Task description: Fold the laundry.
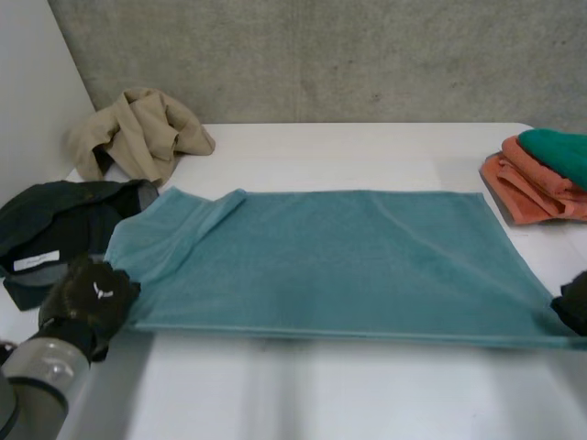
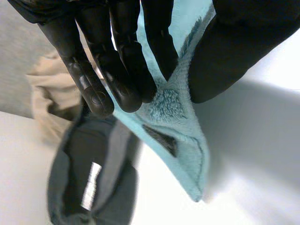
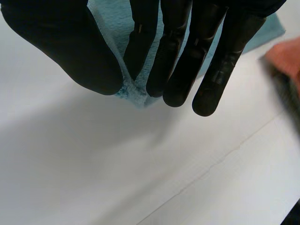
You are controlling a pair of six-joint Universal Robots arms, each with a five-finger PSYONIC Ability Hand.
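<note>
Your left hand pinches the near left corner of the flat teal terry towel, your right hand the near right. Both pinches look shallow: uneven lifting could slip one, or drag the neighbouring dark grey garment.

One teal towel lay on the one white table. Loose garments numbered two: one beige garment and one dark garment. The folded pile held one green cloth over orange cloth, whose layers could not be counted. Two hands showed, the left hand and the right hand
</note>
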